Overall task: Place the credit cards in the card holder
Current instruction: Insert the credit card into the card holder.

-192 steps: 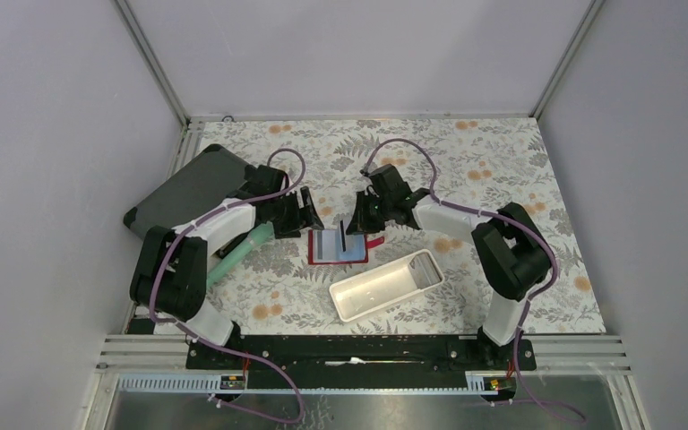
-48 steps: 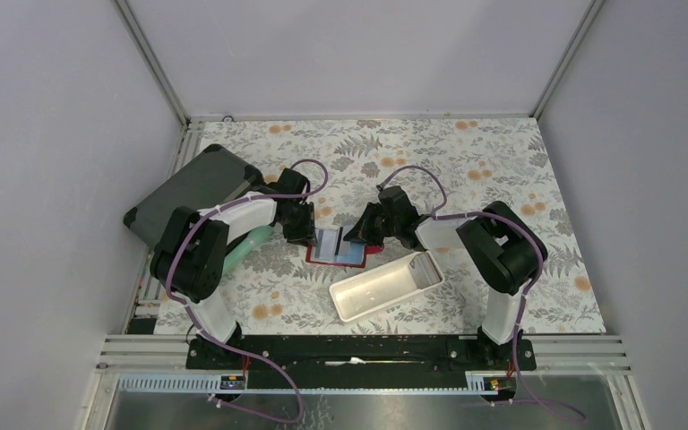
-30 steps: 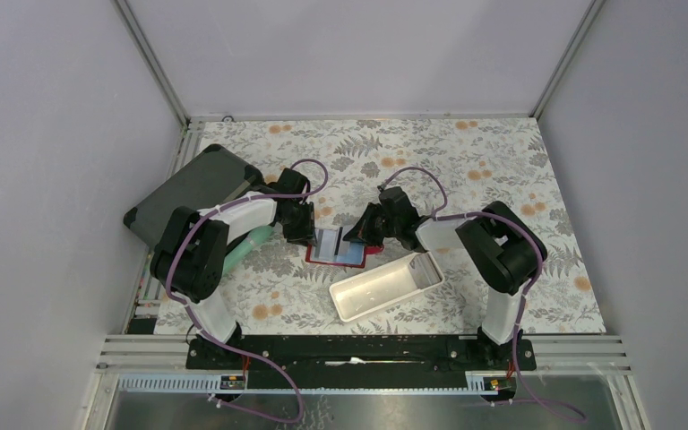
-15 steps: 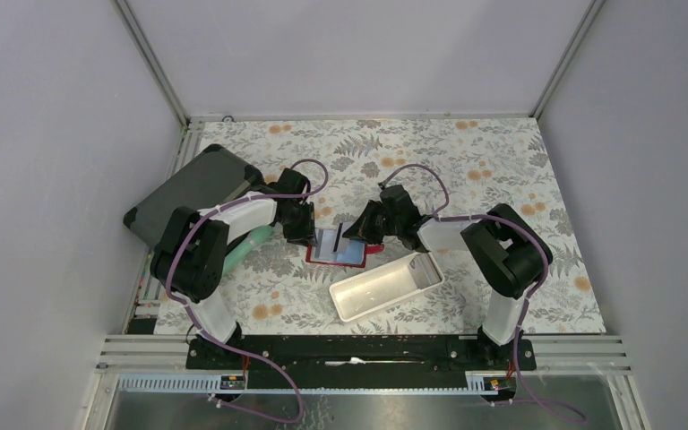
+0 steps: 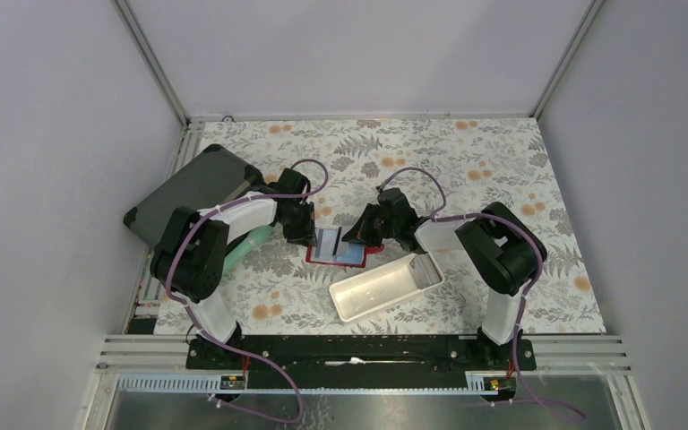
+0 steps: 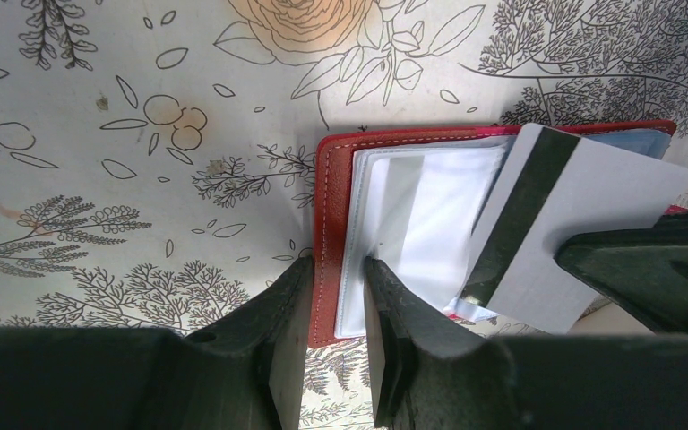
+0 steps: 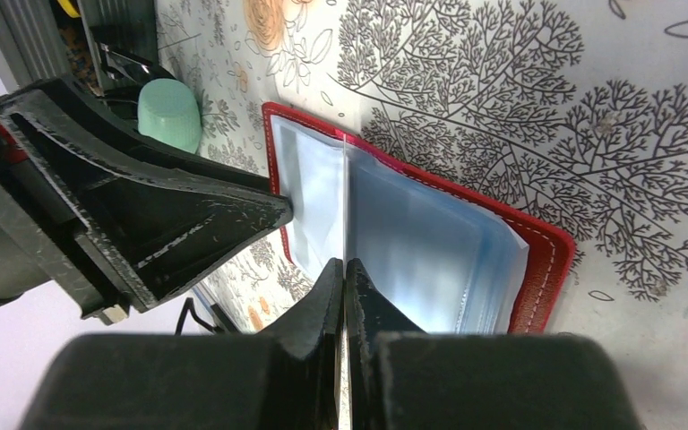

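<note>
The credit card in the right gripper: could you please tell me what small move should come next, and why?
Probably ease the credit card edge-first into one of the clear sleeves of the card holder. The right gripper, jaws shut, holds it tilted over the open sleeves, not visibly inside one, while the left gripper pins the holder's edge.

Crowded around the open card holder (image 5: 340,255); room beyond.
Left claw (image 6: 336,269) and right claw (image 7: 344,266), with its credit card (image 6: 555,224), fill that gap; white tray (image 5: 385,285) just nearside, dark case (image 5: 188,190) left; far table (image 5: 466,152) open.
</note>
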Tool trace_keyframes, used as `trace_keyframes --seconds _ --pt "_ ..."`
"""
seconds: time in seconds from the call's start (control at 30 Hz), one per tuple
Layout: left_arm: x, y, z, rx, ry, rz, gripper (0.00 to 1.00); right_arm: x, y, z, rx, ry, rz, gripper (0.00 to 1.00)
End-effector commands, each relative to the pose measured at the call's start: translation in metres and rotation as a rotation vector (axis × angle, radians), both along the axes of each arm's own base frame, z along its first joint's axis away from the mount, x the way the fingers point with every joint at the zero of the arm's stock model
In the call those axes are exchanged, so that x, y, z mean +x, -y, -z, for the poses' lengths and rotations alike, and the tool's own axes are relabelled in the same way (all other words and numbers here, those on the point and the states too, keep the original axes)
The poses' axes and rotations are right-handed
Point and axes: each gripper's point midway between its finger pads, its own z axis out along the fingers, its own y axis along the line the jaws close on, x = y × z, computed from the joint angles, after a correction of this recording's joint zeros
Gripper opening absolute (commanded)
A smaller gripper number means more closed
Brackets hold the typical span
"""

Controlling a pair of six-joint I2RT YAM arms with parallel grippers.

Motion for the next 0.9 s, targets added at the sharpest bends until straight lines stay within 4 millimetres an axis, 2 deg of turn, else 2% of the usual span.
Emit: trace_keyframes --seconds 0.0,0.53,0.87 --pt "0.005 0.0 -0.001 0.018 0.014 0.012 0.29 0.005 -0.008 0.0 0.006 0.029 0.006 0.0" --pt "0.005 0.001 -0.002 0.014 0.016 0.012 0.28 -0.004 -0.008 0.017 -0.027 -0.009 0.005 0.0" --pt "0.006 0.001 -0.003 0.013 0.02 0.013 0.28 -0.018 -0.006 0.022 -0.028 -0.046 -0.002 0.0"
